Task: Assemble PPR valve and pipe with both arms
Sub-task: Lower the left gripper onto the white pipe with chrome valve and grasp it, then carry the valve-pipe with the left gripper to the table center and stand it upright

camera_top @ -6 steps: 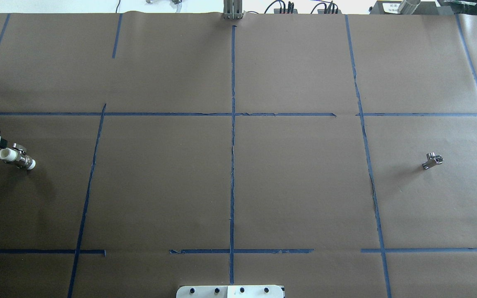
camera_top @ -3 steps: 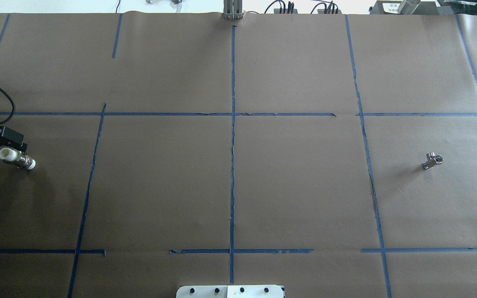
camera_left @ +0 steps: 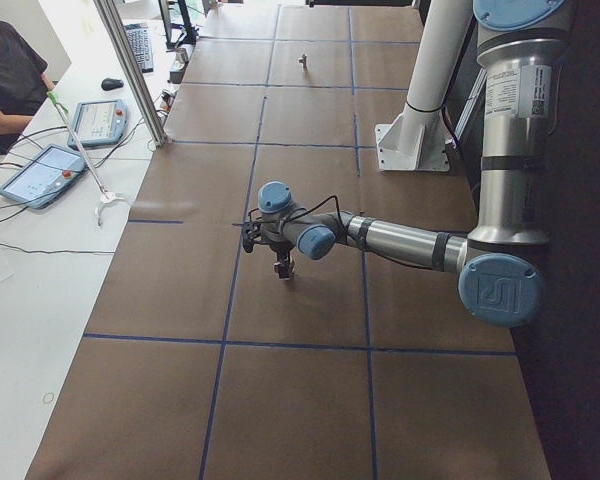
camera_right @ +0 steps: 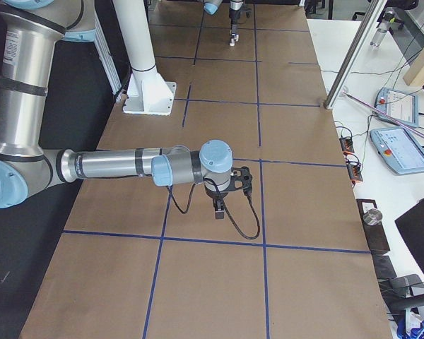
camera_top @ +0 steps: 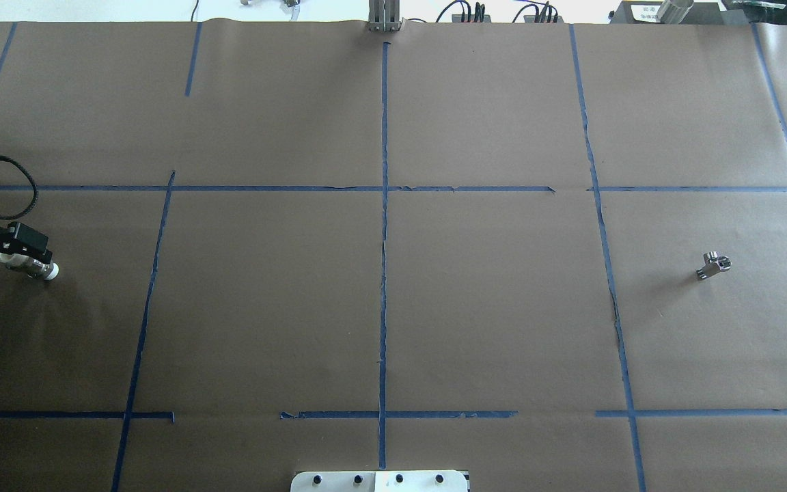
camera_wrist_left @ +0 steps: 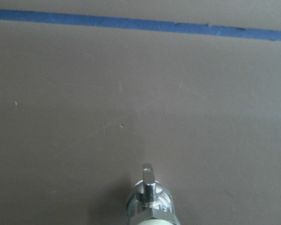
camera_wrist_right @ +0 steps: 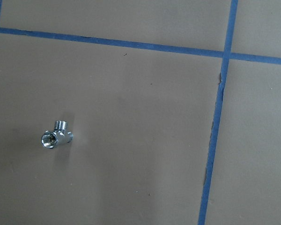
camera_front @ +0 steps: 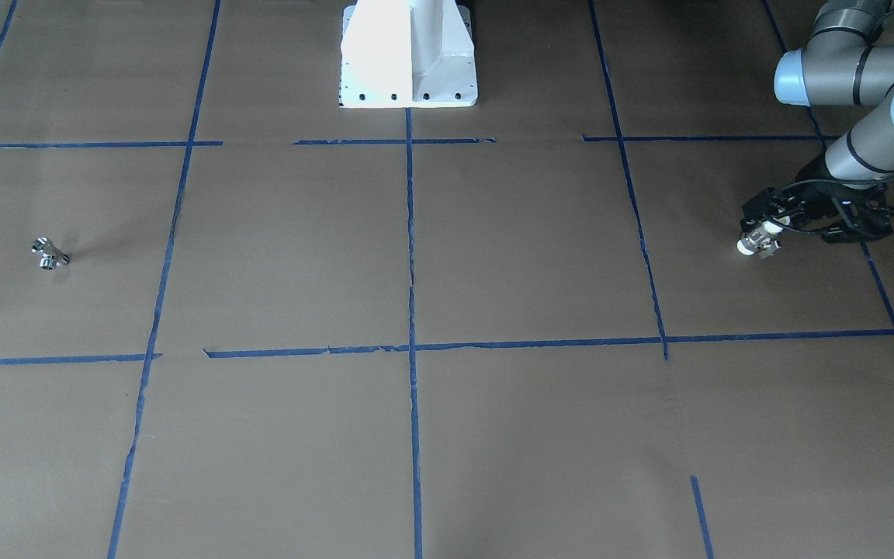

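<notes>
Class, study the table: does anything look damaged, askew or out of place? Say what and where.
Only the blue tape: beside the pipe the long strip is ragged and split, and the cross strip has a gap there. The pipe and PPR valve look intact.

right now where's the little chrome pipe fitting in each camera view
Front-facing: pipe at far left, mid-height.
Overhead: right side, mid-height.
Exterior left: tiny, top centre.
Exterior right: cannot make it out.
Left wrist: not in it.
Right wrist: lower left.
Shared landmark: white pedestal base, in all four exterior views.
</notes>
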### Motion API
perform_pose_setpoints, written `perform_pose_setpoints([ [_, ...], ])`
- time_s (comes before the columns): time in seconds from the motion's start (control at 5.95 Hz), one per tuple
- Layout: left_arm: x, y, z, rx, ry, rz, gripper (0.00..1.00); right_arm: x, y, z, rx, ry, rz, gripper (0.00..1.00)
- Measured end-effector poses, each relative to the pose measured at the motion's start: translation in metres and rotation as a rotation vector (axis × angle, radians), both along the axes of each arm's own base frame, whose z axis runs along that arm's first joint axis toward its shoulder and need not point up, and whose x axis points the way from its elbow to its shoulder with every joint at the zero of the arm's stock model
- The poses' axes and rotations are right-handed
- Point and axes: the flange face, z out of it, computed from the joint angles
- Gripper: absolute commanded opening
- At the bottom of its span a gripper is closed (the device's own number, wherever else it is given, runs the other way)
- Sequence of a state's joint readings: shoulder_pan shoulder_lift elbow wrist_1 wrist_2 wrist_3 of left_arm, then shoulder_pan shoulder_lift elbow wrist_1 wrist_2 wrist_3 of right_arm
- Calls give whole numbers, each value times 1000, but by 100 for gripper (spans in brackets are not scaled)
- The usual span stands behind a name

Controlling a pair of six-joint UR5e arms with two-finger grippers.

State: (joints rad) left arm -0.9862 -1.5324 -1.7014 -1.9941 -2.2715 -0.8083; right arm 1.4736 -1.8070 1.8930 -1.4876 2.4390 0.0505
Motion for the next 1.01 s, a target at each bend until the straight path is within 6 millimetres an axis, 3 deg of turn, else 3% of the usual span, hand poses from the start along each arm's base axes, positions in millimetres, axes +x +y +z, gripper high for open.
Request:
perform_pose_setpoints([
  [0.34,3,1,1,1,-1,8,5,0,0,0,1,0,0,100],
  [0.67,4,1,-4,8,5,8,0,0,0,-1,2,0,1,100],
  [1.01,4,-2,-42,63,40,0,0,0,-1,-3,6,-1,1,100],
])
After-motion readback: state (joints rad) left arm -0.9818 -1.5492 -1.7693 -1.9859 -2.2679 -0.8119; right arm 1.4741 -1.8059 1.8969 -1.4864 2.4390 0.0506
